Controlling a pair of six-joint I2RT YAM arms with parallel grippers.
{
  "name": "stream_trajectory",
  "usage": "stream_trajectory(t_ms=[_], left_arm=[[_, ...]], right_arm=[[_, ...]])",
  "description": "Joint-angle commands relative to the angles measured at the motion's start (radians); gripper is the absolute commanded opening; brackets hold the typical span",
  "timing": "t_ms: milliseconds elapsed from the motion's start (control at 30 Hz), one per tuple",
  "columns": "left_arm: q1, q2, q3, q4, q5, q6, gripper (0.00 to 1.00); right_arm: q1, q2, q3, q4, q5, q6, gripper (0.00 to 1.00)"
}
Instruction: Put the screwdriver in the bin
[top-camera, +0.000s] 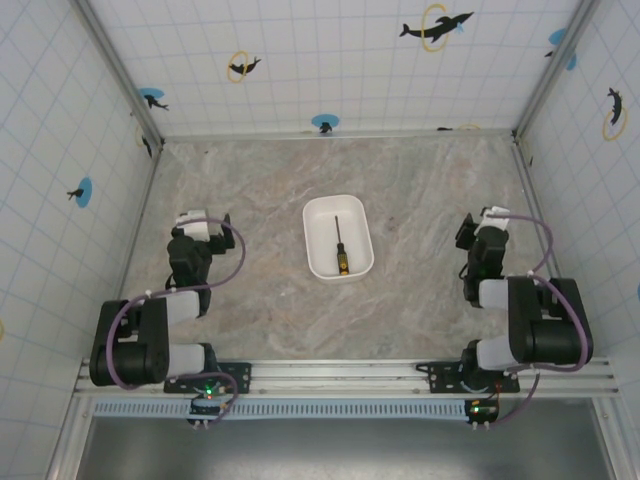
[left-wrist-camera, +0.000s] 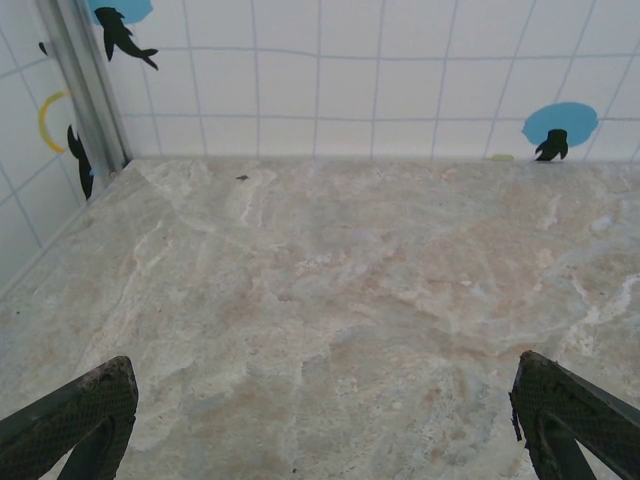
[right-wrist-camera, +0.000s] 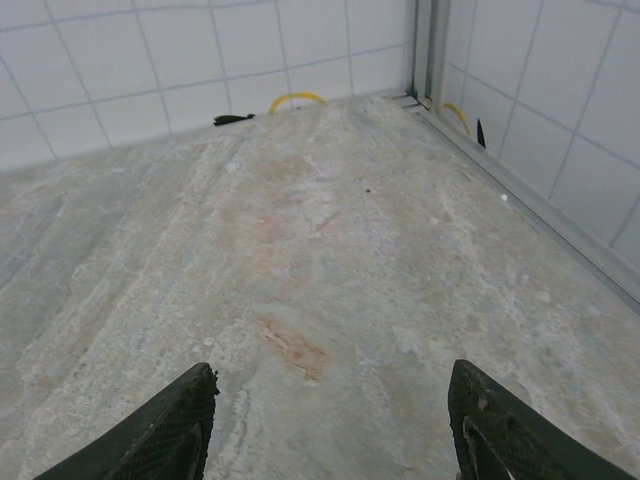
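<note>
Screwdriver (top-camera: 340, 246) lies inside bin (top-camera: 320, 214), between both pincers, well apart from each; left pincer (left-wrist-camera: 322, 368) spread, empty; right pincer (right-wrist-camera: 332, 372) likewise; task looks done.

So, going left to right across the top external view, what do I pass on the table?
left gripper → bin, with the screwdriver lying inside it → right gripper

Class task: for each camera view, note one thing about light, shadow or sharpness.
Top external: even light, no glare, screwdriver sharp inside the bin. Left wrist: left fingers dark, soft-edged; table well lit. Right wrist: right fingers near-black, no hard shadows on the table.
</note>
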Motion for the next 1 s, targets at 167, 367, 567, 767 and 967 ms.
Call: stream_trajectory(t_ms=[167, 367, 567, 767, 967], left_arm=[[0.018, 0.065, -0.037, 0.192, 0.006, 0.003, 0.97], [0.017, 0.178, -0.002, 0.231, -0.004, 0.000, 0.97], [0.014, 0.184, 0.014, 0.207, -0.001, 0.014, 0.98], [0.008, 0.185, 0.017, 0.199, -0.013, 0.019, 0.98], [0.007, 0.186, 0.018, 0.198, -0.016, 0.017, 0.98]], right_arm=[[0.037, 0.025, 0.004, 0.098, 0.053, -0.039, 0.65], [0.038, 0.028, 0.030, 0.052, 0.063, -0.039, 0.71], [0.039, 0.029, 0.036, 0.041, 0.059, -0.041, 0.89], [0.038, 0.029, 0.036, 0.040, 0.059, -0.041, 0.99], [0.037, 0.030, 0.039, 0.037, 0.057, -0.040, 0.99]])
